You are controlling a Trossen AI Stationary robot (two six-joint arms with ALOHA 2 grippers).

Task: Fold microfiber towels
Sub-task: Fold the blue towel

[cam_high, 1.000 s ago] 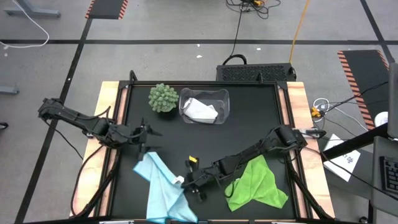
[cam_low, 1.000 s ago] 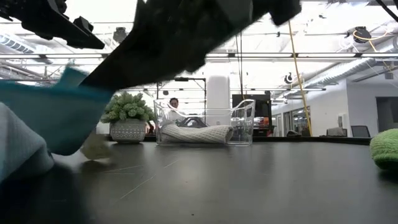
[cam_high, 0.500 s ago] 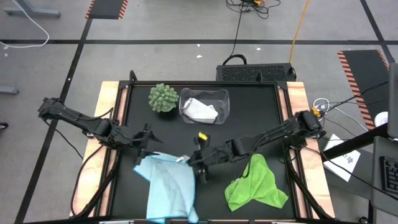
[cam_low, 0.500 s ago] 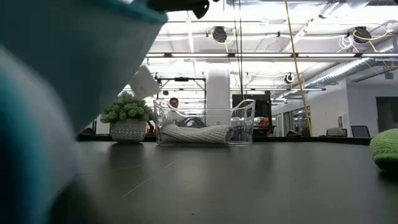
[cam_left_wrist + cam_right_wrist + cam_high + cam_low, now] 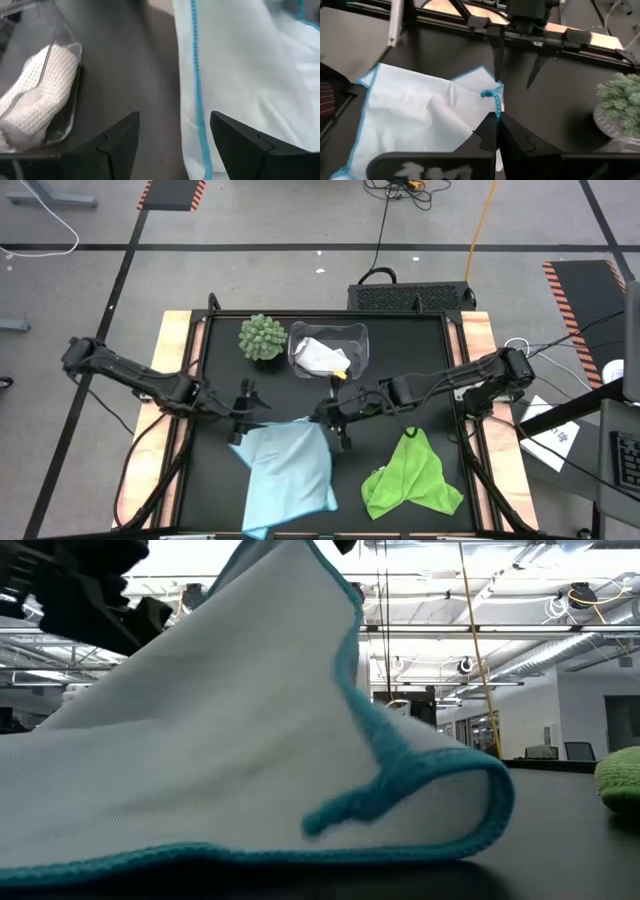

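Note:
The light blue towel [image 5: 290,475] lies spread on the black table [image 5: 400,370], with its far right corner raised; in the low view the light blue towel [image 5: 250,740] fills most of the picture. My right gripper [image 5: 328,420] is shut on that corner. My left gripper [image 5: 255,412] stands open just beyond the towel's far left corner; the towel's blue-stitched edge [image 5: 197,100] shows ahead of my left gripper [image 5: 175,145]. The lime green towel [image 5: 415,475] lies crumpled at the near right. The white towel [image 5: 322,355] rests inside the clear bin [image 5: 358,335]. My right gripper [image 5: 497,120] pinches the light blue towel's far right corner [image 5: 492,95] between its two fingers, at the blue hem. The fingers come from the table's right, slanting down. The corner is lifted clear, and the cloth slopes from it to the near part [image 5: 290,500] lying on the table.
A round green spiky plant [image 5: 262,337] stands at the far left beside the clear bin. Wooden rails [image 5: 172,360] run along the table's left and right sides. Bare black surface lies between the bin and the two near towels.
My right gripper, shut on the light blue towel's corner, has risen and gone toward the table's far side. The towel has opened somewhat wider, its near end staying on the table. My left gripper has moved slightly down toward the towel.

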